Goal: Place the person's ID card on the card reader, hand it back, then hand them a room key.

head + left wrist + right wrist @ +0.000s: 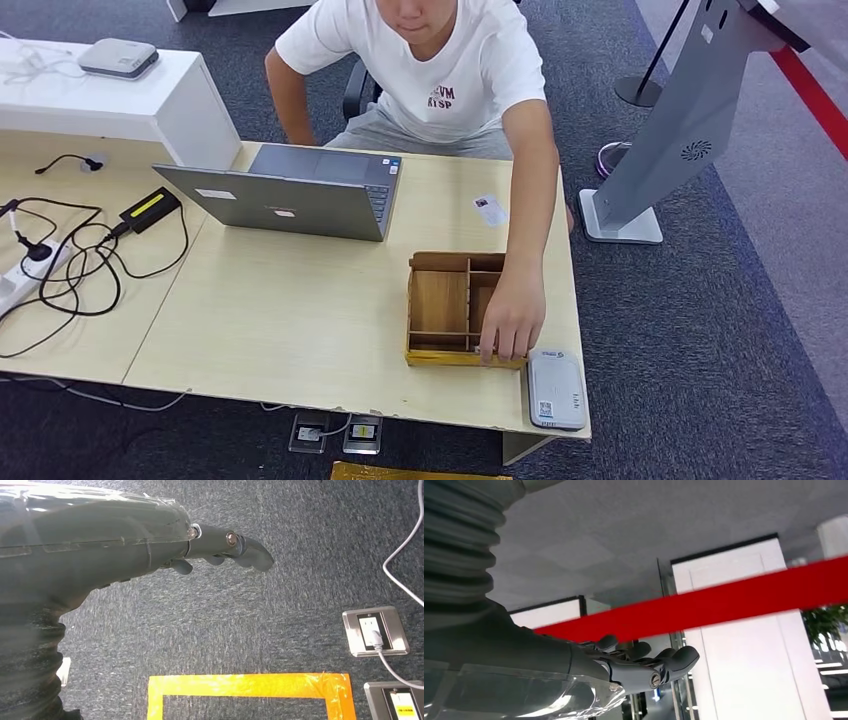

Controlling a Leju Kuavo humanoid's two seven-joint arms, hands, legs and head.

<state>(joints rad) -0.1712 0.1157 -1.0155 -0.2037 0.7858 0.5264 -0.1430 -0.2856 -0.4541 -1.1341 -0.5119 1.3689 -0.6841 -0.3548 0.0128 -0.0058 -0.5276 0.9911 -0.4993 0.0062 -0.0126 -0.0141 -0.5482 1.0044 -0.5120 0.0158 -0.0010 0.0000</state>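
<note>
From the head view, a person in a white T-shirt (440,70) with partly legible dark red print sits behind a light wooden desk (290,320). The person's hand (512,320) rests on the front edge of a wooden divided tray (440,305). Just beside that hand, toward the desk's near corner, lies the white card reader (556,390), its long axis running from the near edge toward the person, with a small code label at its near end. The ID card (489,210) lies flat beyond the tray, next to the person's forearm; its print is too small to read. An open grey laptop (300,195) stands further along the desk.

The left wrist view shows the left hand (220,547) over dark carpet, fingers loosely curled and holding nothing, near orange floor tape (250,687) and floor sockets (375,630).

The right wrist view shows the right hand (644,662) empty with its fingers loosely apart, in front of a red band (724,600).
</note>
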